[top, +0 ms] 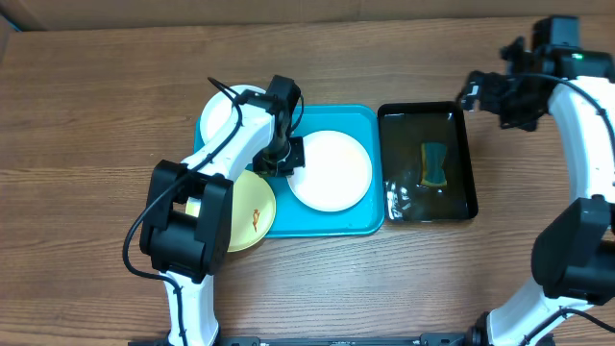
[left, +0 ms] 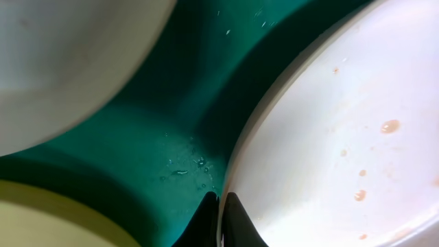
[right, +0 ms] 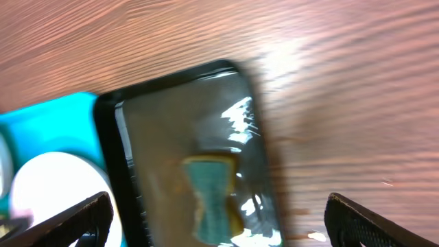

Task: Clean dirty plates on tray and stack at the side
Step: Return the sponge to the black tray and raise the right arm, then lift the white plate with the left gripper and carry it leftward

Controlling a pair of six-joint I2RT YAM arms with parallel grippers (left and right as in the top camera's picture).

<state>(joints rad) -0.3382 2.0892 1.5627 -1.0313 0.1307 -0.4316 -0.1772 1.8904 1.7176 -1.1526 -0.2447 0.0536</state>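
The turquoise tray (top: 365, 120) holds a white plate (top: 336, 173) on its right side. A second white plate (top: 223, 117) overhangs its upper left corner, and a pale yellow-green plate (top: 252, 216) with an orange smear overhangs the lower left. My left gripper (top: 288, 159) sits at the left rim of the right white plate. In the left wrist view that gripper (left: 221, 218) is shut on the rim of this plate (left: 343, 137), which carries orange spots. My right gripper (top: 471, 94) hangs open over the far right corner of the black tray, holding nothing.
A glossy black tray (top: 466, 154) of water lies right of the turquoise one, with a green-and-yellow sponge (top: 435, 165) in it. The right wrist view shows the sponge (right: 212, 195) below the open gripper (right: 219, 230). Bare wooden table surrounds both trays.
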